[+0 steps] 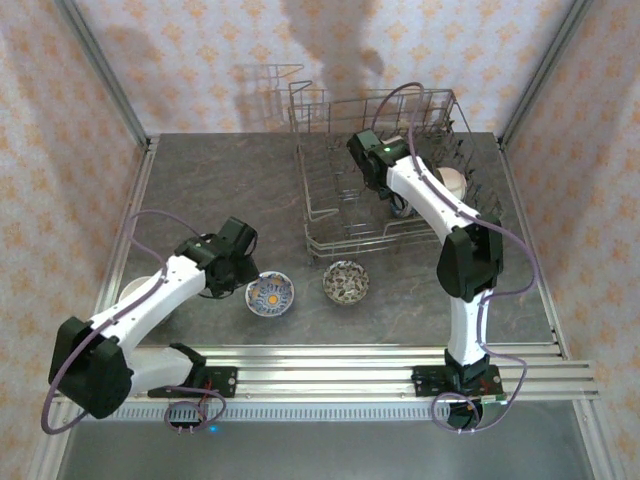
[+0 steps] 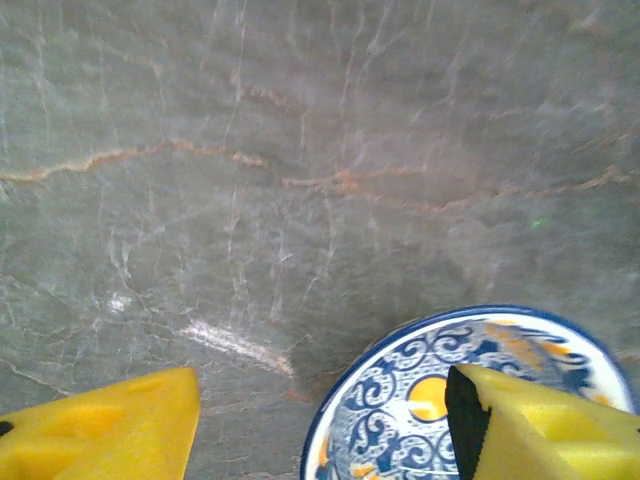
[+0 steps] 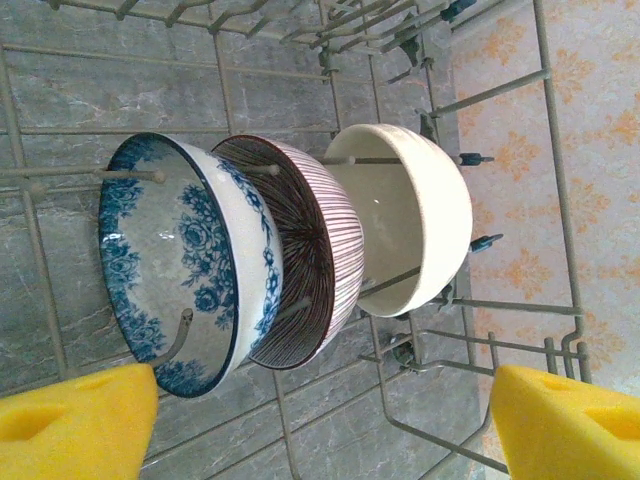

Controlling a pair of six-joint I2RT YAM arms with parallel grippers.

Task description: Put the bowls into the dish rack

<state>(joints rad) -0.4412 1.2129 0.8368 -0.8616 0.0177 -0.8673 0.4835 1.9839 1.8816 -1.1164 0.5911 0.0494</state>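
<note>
Blue-and-orange glaze marks the bowl (image 2: 390, 400) I am after. It sits on the grey stone table (image 2: 300, 150) near a speckled bowl (image 1: 346, 282), with the dish rack (image 1: 345, 243) beyond them. My left gripper (image 2: 320, 430) is spread across its rim, one yellow pad over the inside and the other over bare table, pinching nothing.

In the rack, a blue floral bowl (image 3: 180, 260), a striped brown bowl (image 3: 310, 250) and a cream bowl (image 3: 410, 220) stand on edge among the tines. My right gripper (image 3: 325, 420) hangs before them, spread and empty.

I judge the main risk to be the grip. A thin glazed rim may slip from soft pads, or the bowl may skid on the smooth stone if one pad lands first. My right arm also sits in the rack, so a carry there could clash.

The left wrist view cuts off the bowl's near side, and I cannot tell whether either pad touches it. From above, my right arm covers most of the racked bowls.
</note>
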